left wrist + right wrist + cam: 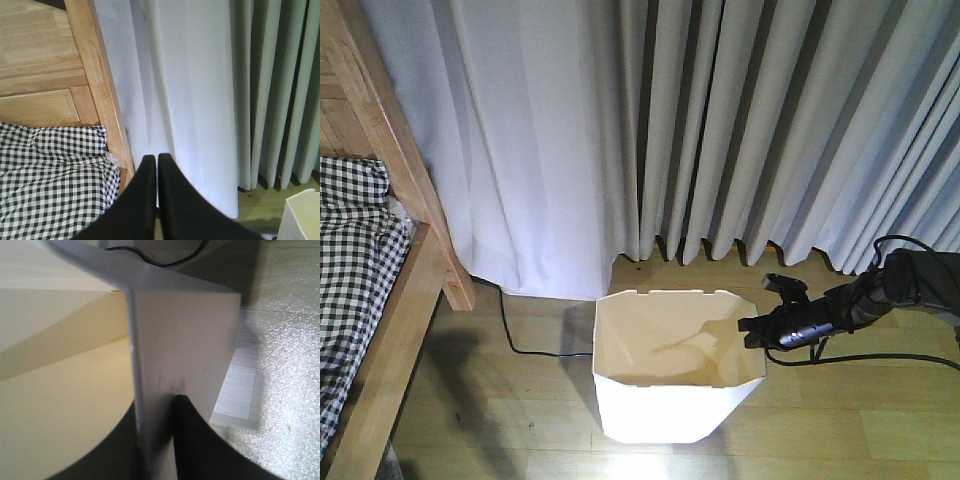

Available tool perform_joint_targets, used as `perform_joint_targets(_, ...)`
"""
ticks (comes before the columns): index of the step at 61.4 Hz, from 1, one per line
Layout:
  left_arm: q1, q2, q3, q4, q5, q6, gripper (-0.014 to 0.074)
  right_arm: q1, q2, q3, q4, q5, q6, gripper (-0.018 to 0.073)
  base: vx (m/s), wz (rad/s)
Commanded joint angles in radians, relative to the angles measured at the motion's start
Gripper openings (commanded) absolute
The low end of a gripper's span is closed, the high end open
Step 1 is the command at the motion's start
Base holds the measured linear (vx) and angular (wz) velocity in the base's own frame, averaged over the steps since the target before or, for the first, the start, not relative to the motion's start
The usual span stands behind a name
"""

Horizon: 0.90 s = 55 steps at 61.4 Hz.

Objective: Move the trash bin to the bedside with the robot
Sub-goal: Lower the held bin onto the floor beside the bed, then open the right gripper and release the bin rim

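The white trash bin (665, 395) stands on the wood floor in front of the curtains, cream inside and empty. My right gripper (752, 330) on its thin black arm is shut on the bin's right wall (185, 340), one finger inside and one finger (200, 440) outside. The bed (390, 330), with a light wooden rail and checked bedding (345, 260), lies at the left, apart from the bin. My left gripper (156, 159) is shut on nothing, facing the bed post (102, 85) and curtain. A corner of the bin (300, 220) shows at its lower right.
Pale curtains (720, 130) hang behind the bin down to the floor. A black cable (520, 335) runs across the floor between the bed post and the bin. The right arm's own cable (880, 355) trails to the right over the floor.
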Motion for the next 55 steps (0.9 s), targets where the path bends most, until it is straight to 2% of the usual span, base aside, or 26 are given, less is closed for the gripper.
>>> perform_joint_targets(1,-0.006,-0.008,0.029,-0.004,-0.074,-0.008,-0.0006,-0.001,-0.083,-0.023,0.061,0.142,0.018,0.0102,0.0,0.0)
perform_joint_targets(37,-0.006,-0.008,0.029,-0.004,-0.074,-0.008,-0.0006,-0.005,-0.053,-0.023,0.057,0.09,0.03,0.037,0.0,0.0)
perform_joint_targets(46,-0.006,-0.008,0.029,-0.004,-0.074,-0.008,-0.0006,-0.005,-0.053,-0.023,0.057,0.085,0.029,0.041,0.0,0.0)
perform_joint_targets(55,-0.006,-0.008,0.029,-0.004,-0.074,-0.008,-0.0006,-0.006,-0.068,-0.023,0.057,0.059,0.024,0.0413,0.0,0.0)
